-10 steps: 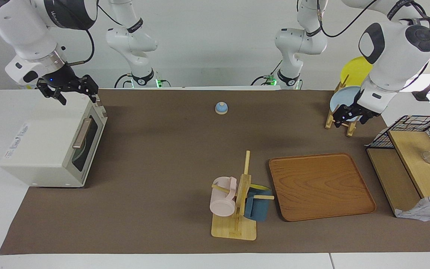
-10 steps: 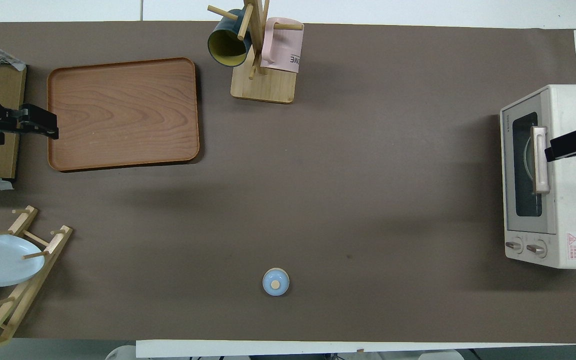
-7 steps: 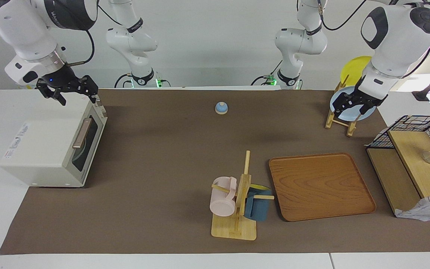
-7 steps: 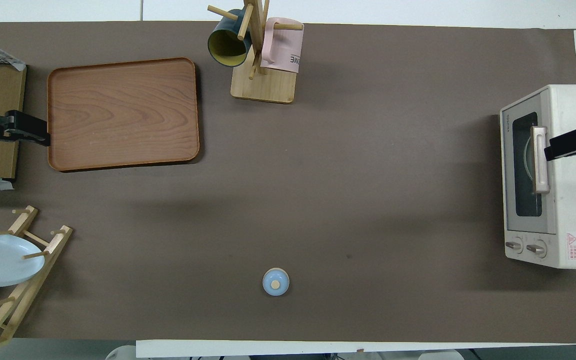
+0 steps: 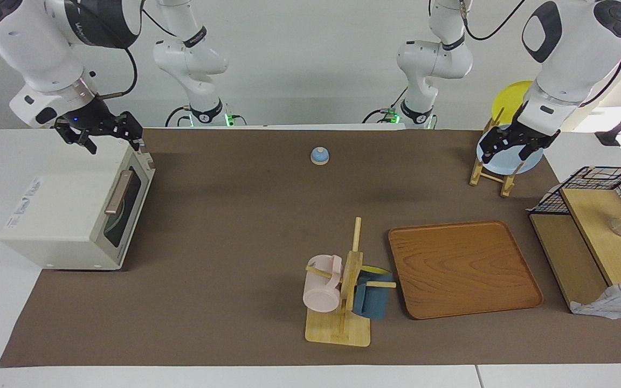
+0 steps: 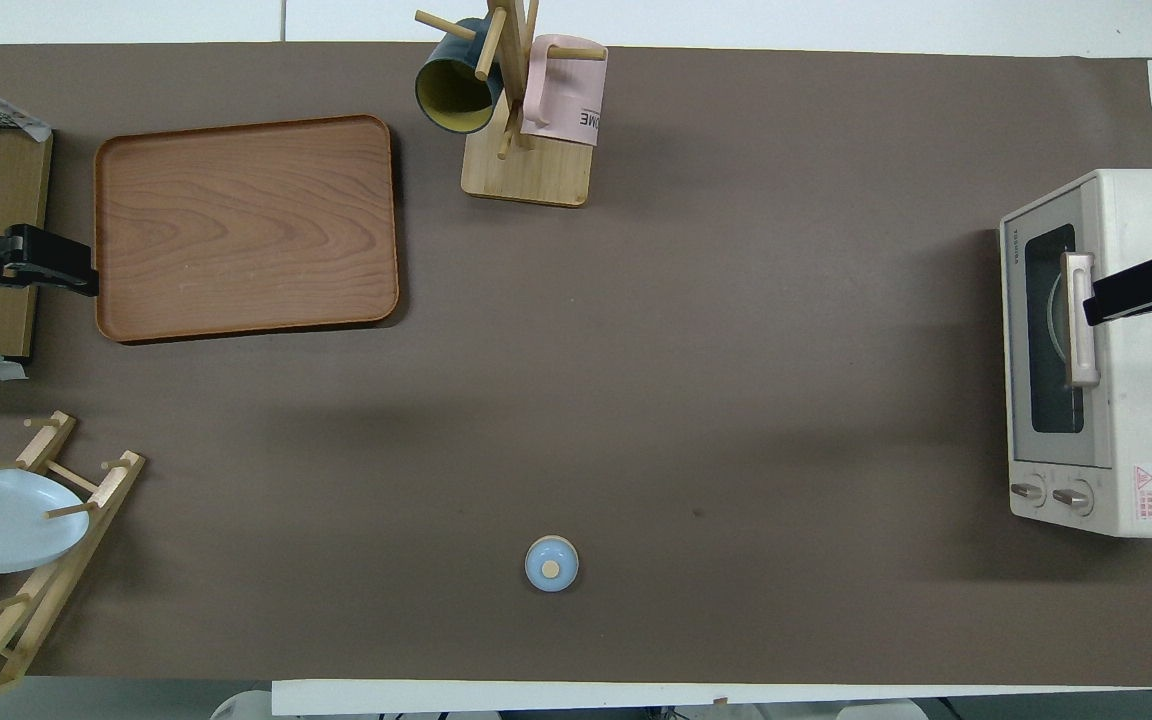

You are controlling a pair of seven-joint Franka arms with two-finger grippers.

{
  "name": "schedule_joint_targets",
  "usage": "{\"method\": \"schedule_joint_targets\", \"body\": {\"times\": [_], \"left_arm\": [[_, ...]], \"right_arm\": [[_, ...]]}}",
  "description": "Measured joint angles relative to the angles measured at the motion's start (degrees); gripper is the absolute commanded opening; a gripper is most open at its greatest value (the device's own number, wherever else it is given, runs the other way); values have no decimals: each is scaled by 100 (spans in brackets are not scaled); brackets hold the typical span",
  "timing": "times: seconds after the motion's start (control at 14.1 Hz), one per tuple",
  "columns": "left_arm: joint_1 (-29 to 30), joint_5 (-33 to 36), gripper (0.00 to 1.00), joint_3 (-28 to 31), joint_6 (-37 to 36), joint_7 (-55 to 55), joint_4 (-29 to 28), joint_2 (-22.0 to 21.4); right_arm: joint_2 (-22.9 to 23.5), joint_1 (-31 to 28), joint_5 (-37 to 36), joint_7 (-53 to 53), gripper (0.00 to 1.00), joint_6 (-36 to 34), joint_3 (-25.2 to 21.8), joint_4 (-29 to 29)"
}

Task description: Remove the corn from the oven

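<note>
So the oven (image 5: pixel 76 213) sits at the right arm's end of the desk (image 5: pixel 235 226), door shut, tan handle (image 5: pixel 118 192) across the dark glass. No sign of the corn in either view; something round and pale shows faintly through the glass, but I can't tell what it is.

The right claw (image 5: pixel 107 134) is up in the air over the top of the oven, about midway along its door side. Its fingers look spread fairly wide apart, with nothing between them and nothing touched. From overhead, only its dark tip (image 6: pixel 1131 290) shows, lying over the oven's top edge just beside the handle, but the facing view shows it's well clear above the box.

The left claw (image 5: pixel 515 146) hangs high over the wooden boards by the black wire basket, next to the tray. Its fingers also look parted and empty. A pale blue plate stands in the wooden dish rack at the left arm's end, and a yellow plate (image 5: pixel 510 99) stands in the same rack, nearer the robots.

The rest of the desk: a small blue bell-looking thing (image 5: pixel 319 156) near the robots, a wooden tray (image 5: pixel 464 267), and beside that a mug tree (image 5: pixel 343 302) with a pink mug (image 5: pixel 321 283) and a dark blue mug (image 5: pixel 371 299) hanging on it. A black wire basket (image 5: pixel 596 188) with wooden boards sits at the left arm's end.
</note>
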Motion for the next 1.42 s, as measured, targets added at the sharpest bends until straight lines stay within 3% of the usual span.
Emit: {"method": "schedule_joint_targets", "body": {"times": [0.14,0.35,0.64,0.99,1.13,1.28,1.35,1.42], "left_arm": [[7,0,100,37,0,0,0,0],[22,0,100,78,0,0,0,-1],[22,0,100,78,0,0,0,-1],[22,0,100,78,0,0,0,-1],[22,0,100,78,0,0,0,-1],[22,0,100,78,0,0,0,-1],[22,0,100,78,0,0,0,-1],[22,0,100,78,0,0,0,-1]], "right_arm": [[-93,29,-23,-91,0,487,6,-426],[-63,26,-272,-114,0,1017,11,-956],[115,-11,-810,-151,0,1230,0,-1262],[219,-38,-858,-152,0,1670,10,-1578],[210,118,-835,-9,0,1725,42,-1642],[357,646,-825,662,0,2199,54,-1780],[543,987,-826,1105,5,2516,65,-1823],[747,1267,-828,1501,22,2739,82,-1824]]}}
